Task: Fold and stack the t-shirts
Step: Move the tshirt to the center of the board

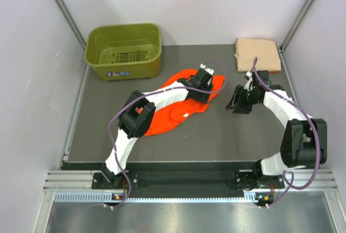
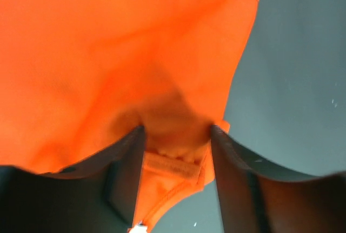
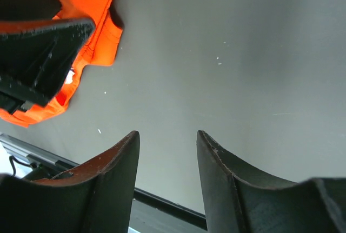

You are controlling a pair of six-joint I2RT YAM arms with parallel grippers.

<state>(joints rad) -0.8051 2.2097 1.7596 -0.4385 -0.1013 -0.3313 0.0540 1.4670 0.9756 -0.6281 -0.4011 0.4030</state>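
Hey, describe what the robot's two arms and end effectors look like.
The left arm and right arm have white links, black joints and a purple cable looping along each. The right end effector has two dark, curved fingers.

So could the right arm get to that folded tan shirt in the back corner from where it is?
Probably yes: the tan shirt lies just beyond the right gripper, only bare table between them, and its jaws stand open and empty.
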